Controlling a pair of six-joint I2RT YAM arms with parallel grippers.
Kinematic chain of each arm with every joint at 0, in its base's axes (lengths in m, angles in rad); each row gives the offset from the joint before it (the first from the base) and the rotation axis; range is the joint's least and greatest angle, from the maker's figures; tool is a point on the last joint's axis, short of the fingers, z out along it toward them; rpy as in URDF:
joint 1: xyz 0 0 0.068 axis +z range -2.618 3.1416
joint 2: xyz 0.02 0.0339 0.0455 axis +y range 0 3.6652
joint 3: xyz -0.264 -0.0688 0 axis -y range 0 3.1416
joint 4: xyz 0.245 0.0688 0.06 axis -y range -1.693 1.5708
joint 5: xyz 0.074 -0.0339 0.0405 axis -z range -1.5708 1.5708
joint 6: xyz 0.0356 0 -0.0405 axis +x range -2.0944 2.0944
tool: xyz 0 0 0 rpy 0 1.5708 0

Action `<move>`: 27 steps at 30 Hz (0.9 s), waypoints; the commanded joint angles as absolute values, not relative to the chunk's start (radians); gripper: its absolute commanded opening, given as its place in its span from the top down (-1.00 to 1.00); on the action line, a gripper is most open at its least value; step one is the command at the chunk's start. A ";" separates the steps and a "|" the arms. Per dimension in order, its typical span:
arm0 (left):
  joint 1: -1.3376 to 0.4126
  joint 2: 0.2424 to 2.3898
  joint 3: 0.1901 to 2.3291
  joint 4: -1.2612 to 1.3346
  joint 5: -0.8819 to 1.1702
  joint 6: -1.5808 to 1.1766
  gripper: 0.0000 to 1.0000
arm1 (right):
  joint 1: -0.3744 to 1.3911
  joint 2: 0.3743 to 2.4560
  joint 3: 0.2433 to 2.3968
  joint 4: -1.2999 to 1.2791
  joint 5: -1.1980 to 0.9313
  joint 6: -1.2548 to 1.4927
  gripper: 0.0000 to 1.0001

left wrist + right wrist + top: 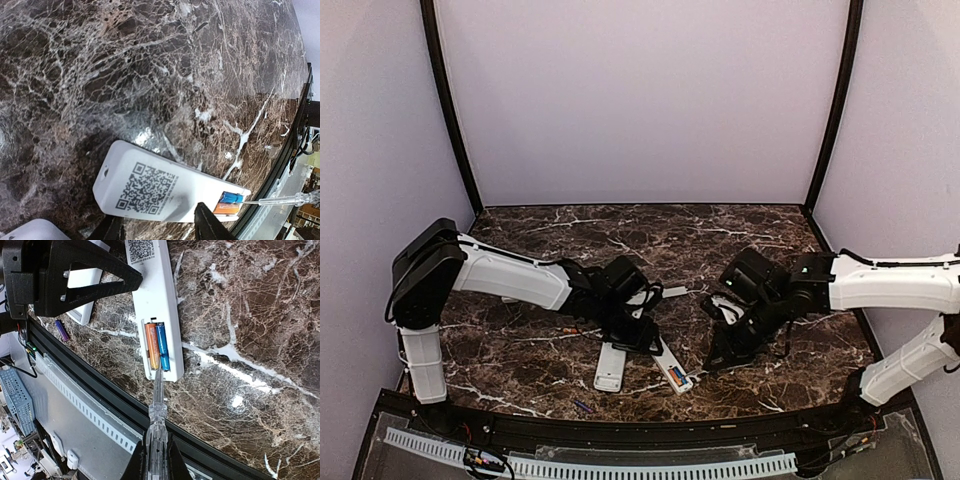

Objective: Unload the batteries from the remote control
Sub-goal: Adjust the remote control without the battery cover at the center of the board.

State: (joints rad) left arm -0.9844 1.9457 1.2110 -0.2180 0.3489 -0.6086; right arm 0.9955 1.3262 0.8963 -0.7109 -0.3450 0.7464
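Observed right claw clamped on clear-handled tool, tip at the near end of orange battery. Noted blue battery alongside it in open bay of white remote on marbled surface. Recorded purple battery loose beside the left claw.

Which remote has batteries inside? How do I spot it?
Find the marble table, its front edge between the arms. Two white remotes lie there; pick the remote nearer the right arm. Only it shows an orange battery beside a blue battery.
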 commanded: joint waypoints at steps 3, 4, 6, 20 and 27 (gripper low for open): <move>-0.983 1.954 1.216 -0.254 0.334 -0.594 0.13 | 1.012 1.362 0.936 -0.712 -0.338 0.753 1.00; -0.982 1.953 1.214 -0.255 0.333 -0.594 0.15 | 1.015 1.367 0.940 -0.717 -0.336 0.753 1.00; -0.983 1.954 1.212 -0.254 0.335 -0.594 0.21 | 1.018 1.378 0.947 -0.723 -0.332 0.750 1.00; -0.983 1.965 1.176 -0.214 0.381 -0.611 0.43 | 1.022 1.421 0.863 -0.591 -0.333 0.843 1.00; -0.982 1.969 1.168 -0.215 0.388 -0.612 0.51 | 1.018 1.396 0.752 -0.421 -0.396 0.913 1.00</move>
